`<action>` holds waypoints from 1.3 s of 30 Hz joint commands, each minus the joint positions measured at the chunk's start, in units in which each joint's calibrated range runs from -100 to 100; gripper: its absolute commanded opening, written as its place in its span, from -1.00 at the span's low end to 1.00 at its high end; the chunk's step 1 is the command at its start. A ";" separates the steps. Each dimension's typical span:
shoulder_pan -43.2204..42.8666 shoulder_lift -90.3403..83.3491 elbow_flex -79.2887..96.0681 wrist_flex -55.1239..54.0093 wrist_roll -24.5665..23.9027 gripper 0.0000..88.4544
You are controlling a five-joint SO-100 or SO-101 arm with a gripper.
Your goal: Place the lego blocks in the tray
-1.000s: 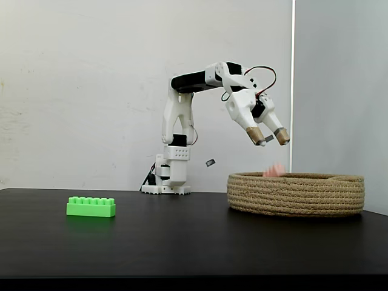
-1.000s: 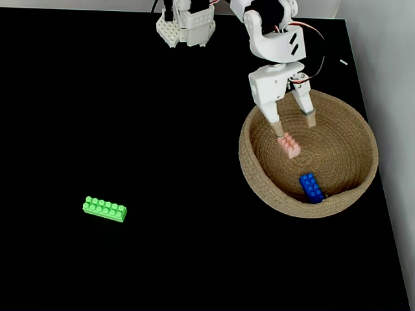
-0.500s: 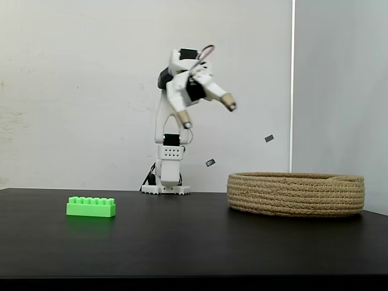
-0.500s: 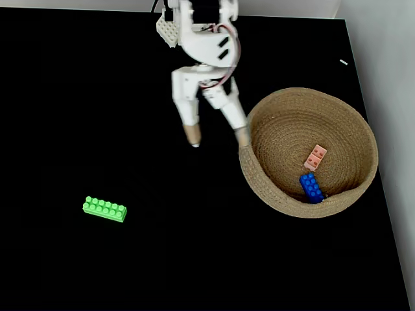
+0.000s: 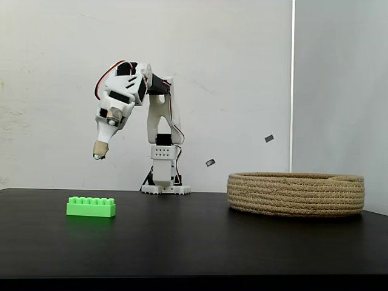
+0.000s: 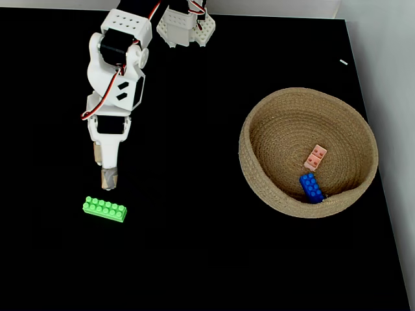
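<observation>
Two of your bricks already lie inside the tray (image 6: 272, 188); the pink brick (image 6: 315, 157) sits near the middle of the coiled floor, tilted on a diagonal, and the blue brick (image 6: 310, 188) lies just below it in the top-down fixed view, close to the wall nearest the front edge of the table (image 6: 207, 259); the two look almost touching end to end, though you cannot be sure of contact from here. You will find the tray toward the right edge of the black table in both fixed views; from the side its low rope wall (image 5: 296, 194) hides what is inside.

Your green brick (image 6: 104, 208) rests flat on the table, studs up, toward the left edge and well apart from the tray; in the side fixed view it (image 5: 91, 207) shows as a long bar with its row of studs on top.

Your gripper (image 6: 108, 177) hangs in the air pointing down, just behind the green brick and clear of it; in the side fixed view it (image 5: 100, 150) is above the brick. Its fingers are wide open with nothing between them. The arm's base (image 5: 162, 179) stands at the back edge of the table.
</observation>
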 commanded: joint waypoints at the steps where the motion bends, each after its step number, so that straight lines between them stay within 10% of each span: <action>1: 0.62 1.10 -8.27 2.48 -2.05 -0.17; 39: 1.61 15.98 -18.30 -3.52 4.30 -0.28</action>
